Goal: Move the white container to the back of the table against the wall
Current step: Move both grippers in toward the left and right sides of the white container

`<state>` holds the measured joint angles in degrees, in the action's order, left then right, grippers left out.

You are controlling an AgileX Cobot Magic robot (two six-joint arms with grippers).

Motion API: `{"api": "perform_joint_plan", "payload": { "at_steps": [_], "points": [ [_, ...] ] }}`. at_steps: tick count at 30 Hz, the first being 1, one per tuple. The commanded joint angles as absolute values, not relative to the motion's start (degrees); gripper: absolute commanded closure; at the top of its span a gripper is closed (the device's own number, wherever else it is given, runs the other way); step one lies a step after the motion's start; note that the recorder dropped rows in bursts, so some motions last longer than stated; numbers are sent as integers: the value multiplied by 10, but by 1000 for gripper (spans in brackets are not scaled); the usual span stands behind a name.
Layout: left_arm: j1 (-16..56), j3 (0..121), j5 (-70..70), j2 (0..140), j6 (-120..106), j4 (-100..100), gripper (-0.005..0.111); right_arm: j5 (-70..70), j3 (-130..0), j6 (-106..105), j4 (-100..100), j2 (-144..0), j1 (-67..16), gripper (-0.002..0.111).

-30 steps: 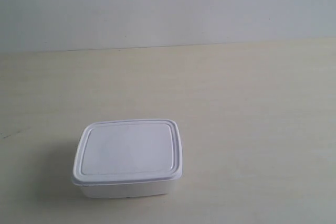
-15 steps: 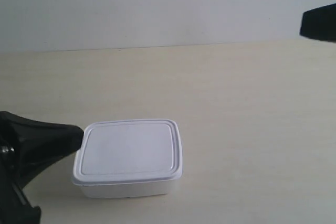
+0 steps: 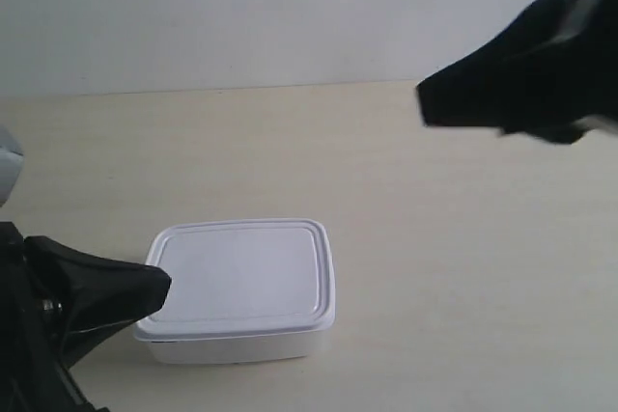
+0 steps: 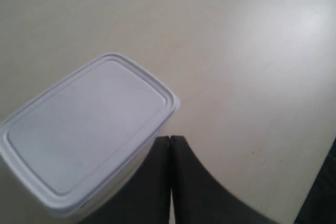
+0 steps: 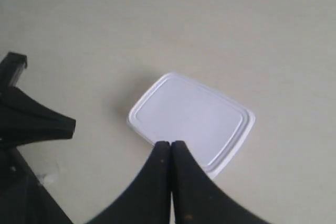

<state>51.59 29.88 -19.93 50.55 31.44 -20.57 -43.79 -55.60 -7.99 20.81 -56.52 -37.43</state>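
Note:
The white container (image 3: 237, 282) sits lid on near the front of the table (image 3: 444, 238), well forward of the wall (image 3: 290, 7). My left gripper (image 3: 159, 287), the arm at the exterior view's left, is well above the table, clear of the container, its tip only lining up with the lid rim in that view. In the left wrist view the container (image 4: 84, 135) appears just beside the shut left gripper (image 4: 170, 139). My right gripper (image 3: 430, 108) hangs high at the exterior view's right. Its wrist view shows its shut tip (image 5: 170, 144) above the container (image 5: 191, 121), with the left gripper (image 5: 71, 125) off to one side.
The table meets the wall along a straight line at the back (image 3: 290, 87). A dark edge (image 4: 325, 192) shows at the border of the left wrist view.
Both arms came into the exterior view. The one at its left advanced into line with the container's end; the one at its right moved in from the upper right. The container stayed put.

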Motion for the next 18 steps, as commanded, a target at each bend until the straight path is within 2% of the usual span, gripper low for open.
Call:
{"api": "perform_joint_plan", "payload": {
  "at_steps": [1,6,18],
  "points": [
    [520,302,-273,535,319,-189,107,-425,-564,29,86,-691,-487,108],
    [520,284,-275,577,319,-167,107,-409,-564,67,36,-819,-556,108],
    [520,232,-149,703,322,-157,107,-358,-563,76,43,-973,-563,108]
  ]
}}
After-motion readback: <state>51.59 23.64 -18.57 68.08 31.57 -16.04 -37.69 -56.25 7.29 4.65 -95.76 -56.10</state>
